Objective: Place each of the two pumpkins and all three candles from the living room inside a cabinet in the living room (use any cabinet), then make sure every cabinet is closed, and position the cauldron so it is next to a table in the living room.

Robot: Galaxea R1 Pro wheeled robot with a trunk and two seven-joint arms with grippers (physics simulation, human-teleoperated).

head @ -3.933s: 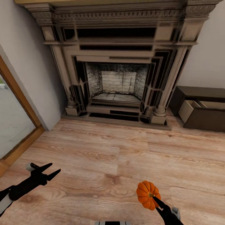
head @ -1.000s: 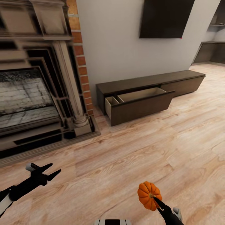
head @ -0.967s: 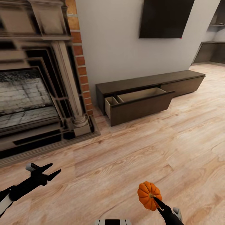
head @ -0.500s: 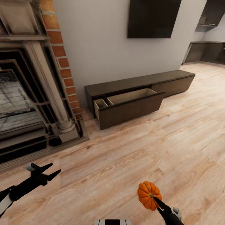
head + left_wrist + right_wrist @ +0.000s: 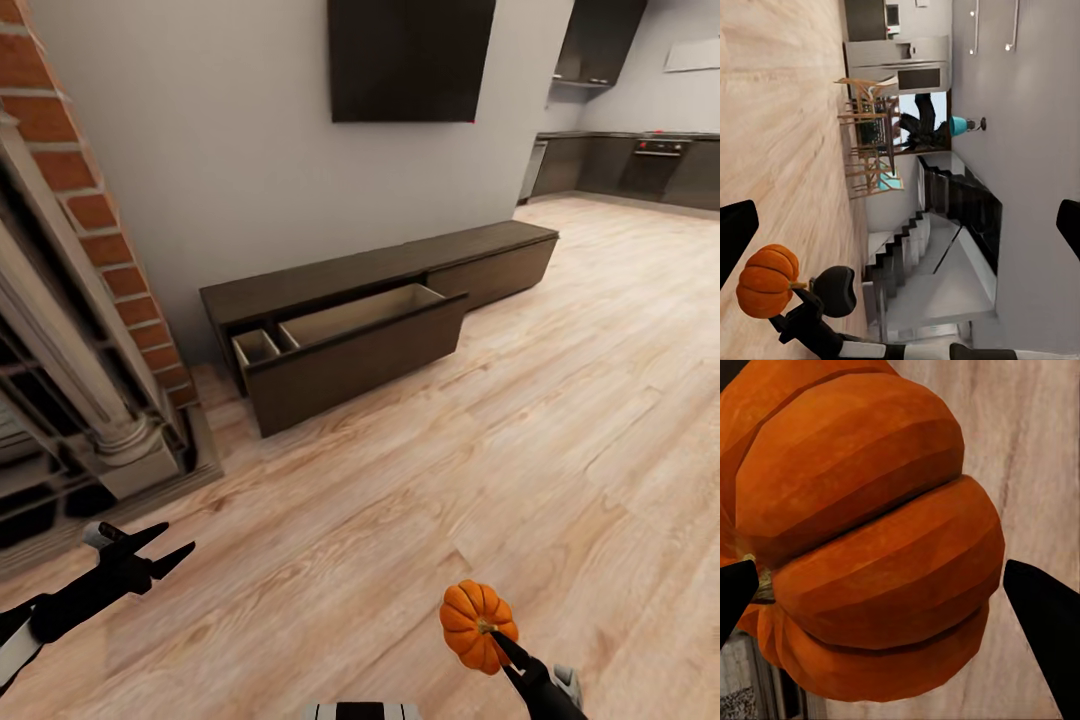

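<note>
Right gripper (image 5: 492, 632): jaws pinching pumpkin (image 5: 477, 625) at stem end, held above wood floor (image 5: 560, 400); right wrist view shows pumpkin (image 5: 862, 532) between both dark finger tips. Left gripper (image 5: 165, 548): jaws spread, nothing between them, well apart from pumpkin. Cabinet (image 5: 380, 310): long low dark-brown unit against grey wall, far ahead of both jaws; one drawer (image 5: 345, 335) pulled out, pale interior exposed, neighbouring drawer front flush. Fireplace (image 5: 70, 400) with brick edge beyond left jaws. Dark wall panel (image 5: 410, 58) above cabinet.
</note>
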